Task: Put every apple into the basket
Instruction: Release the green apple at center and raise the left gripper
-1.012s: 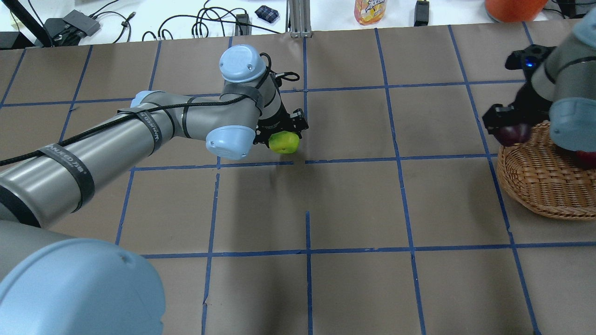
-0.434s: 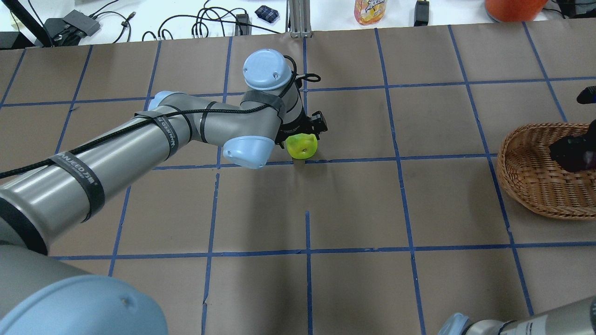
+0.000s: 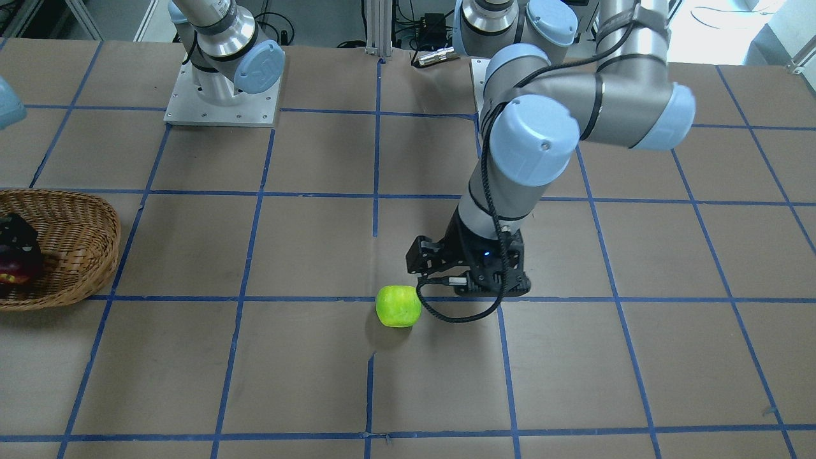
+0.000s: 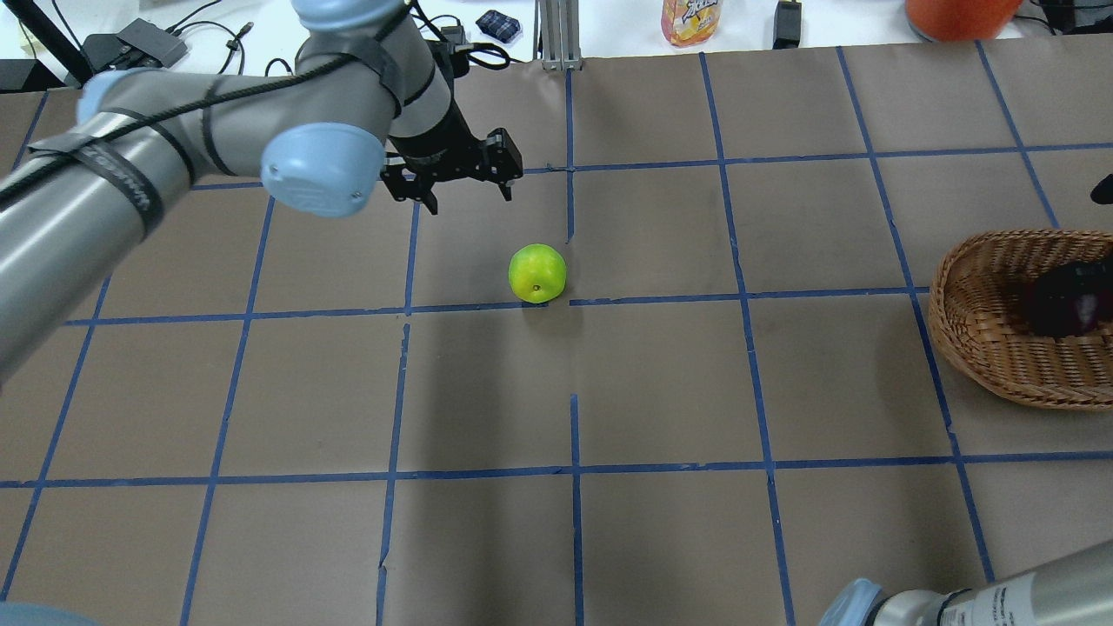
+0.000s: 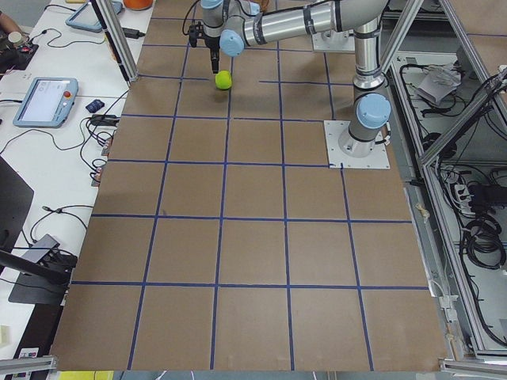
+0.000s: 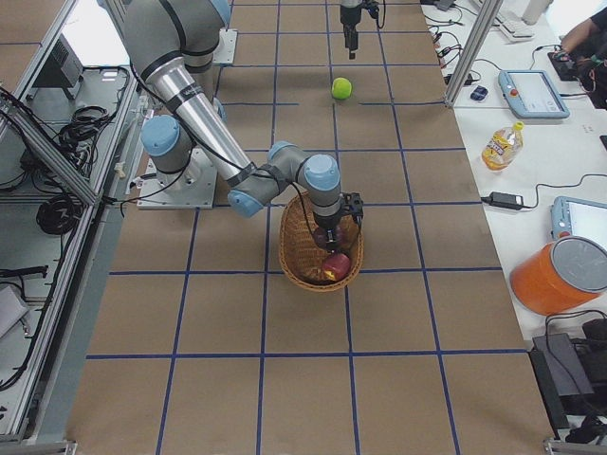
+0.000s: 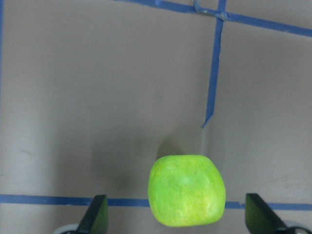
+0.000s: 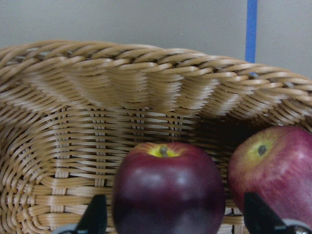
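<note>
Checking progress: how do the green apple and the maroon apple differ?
Colour: the green apple is lime, the maroon apple dark purple-red. Place: the green apple sits on the table, the maroon apple inside the basket. Company: the green apple is alone, the maroon apple beside a red apple. Both are whole and round.

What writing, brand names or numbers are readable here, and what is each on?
"ANJEED": on the black strap around the left arm, overhead view; the rest is unreadable.
Label on the bottle: cut off by the frame, unreadable.
Print on the right arm: too small to read.
Nothing else legible.
</note>
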Motion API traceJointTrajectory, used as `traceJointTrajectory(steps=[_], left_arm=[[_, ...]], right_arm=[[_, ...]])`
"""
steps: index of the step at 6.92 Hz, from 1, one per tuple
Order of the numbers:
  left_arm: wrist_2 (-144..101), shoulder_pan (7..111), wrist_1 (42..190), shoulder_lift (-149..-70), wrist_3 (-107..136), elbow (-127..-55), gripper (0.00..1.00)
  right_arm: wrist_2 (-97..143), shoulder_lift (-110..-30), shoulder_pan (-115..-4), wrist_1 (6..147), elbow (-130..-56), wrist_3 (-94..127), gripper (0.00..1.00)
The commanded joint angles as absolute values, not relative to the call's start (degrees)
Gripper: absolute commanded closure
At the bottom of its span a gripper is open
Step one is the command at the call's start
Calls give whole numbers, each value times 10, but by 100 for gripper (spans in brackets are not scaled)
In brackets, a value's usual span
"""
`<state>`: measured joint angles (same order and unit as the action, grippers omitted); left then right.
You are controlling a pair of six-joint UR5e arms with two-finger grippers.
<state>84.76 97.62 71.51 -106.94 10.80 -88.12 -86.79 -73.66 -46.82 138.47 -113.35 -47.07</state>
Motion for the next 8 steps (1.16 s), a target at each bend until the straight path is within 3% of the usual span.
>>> traceJointTrajectory(steps=[1,2,5,7,8], left_arm=[[911,918,925,-964,28,-861,0],[915,911,968,-920,26,-857,0],[904,905,880,-930,6,-866,0],[907,900,880,-922,2,-863,0],[901,899,879,-926,1,-853,0]], right_arm=[[-867,-789,-476,1331,-1130,-462,0],[-862,-817,-514,1315,-1130,-429,0],[-867,-881,-711,1212,-1129,-190,0],[-838,-855,-867,1220,-1103,37,0],[-799,-804,-934,1222,-1049,116,0]])
